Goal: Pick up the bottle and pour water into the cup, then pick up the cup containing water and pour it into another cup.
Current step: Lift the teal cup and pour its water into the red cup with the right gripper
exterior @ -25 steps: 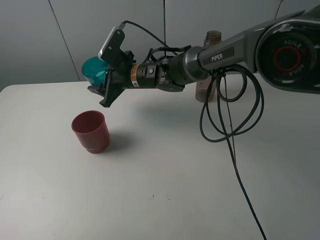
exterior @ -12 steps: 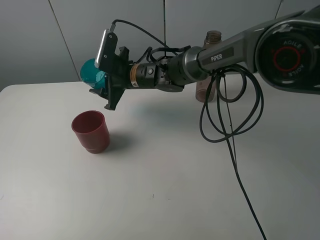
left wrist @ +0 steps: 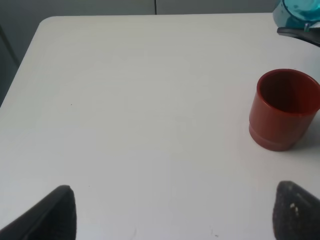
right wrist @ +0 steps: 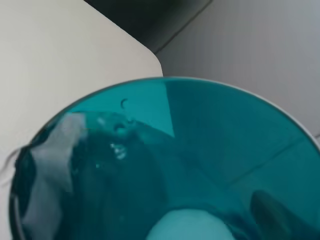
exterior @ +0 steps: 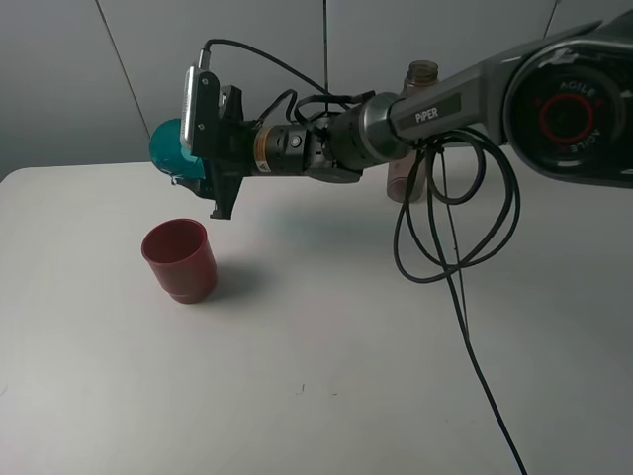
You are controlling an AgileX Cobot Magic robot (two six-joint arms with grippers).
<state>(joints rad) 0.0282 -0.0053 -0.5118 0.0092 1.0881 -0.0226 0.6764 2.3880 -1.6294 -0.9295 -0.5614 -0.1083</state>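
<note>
- The teal cup [exterior: 168, 148] is in the air, rolled well off upright and almost onto its side. This is a pouring attitude, so the step in hand looks like the second pour.
- In the right wrist view the teal cup [right wrist: 165, 165] fills the frame and a few droplets [right wrist: 118, 148] cling to its inner wall. No stream of water can be made out in any view.
- The right gripper [exterior: 194, 163] is pinching the teal cup's wall at the rim. Gripping it by the wall lets a turn of the wrist tip the cup without the fingers covering its mouth.
- The red cup [exterior: 179, 259] stands upright on the table [exterior: 316, 386], mouth open, below the teal cup and not touching it. Whether the teal lip sits truly over that mouth cannot be told; from the left wrist view the teal cup [left wrist: 300, 10] seems to hang a little beyond the red cup [left wrist: 285, 110].
- The bottle [exterior: 421, 75] stands at the back, mostly hidden by the arm and well apart from both cups, apparently set out of the way.
- The left gripper [left wrist: 177, 214] is spread wide with nothing between its fingers and is kept back from the cups.
- A black cable [exterior: 465, 327] trails across the table on the right.
</note>
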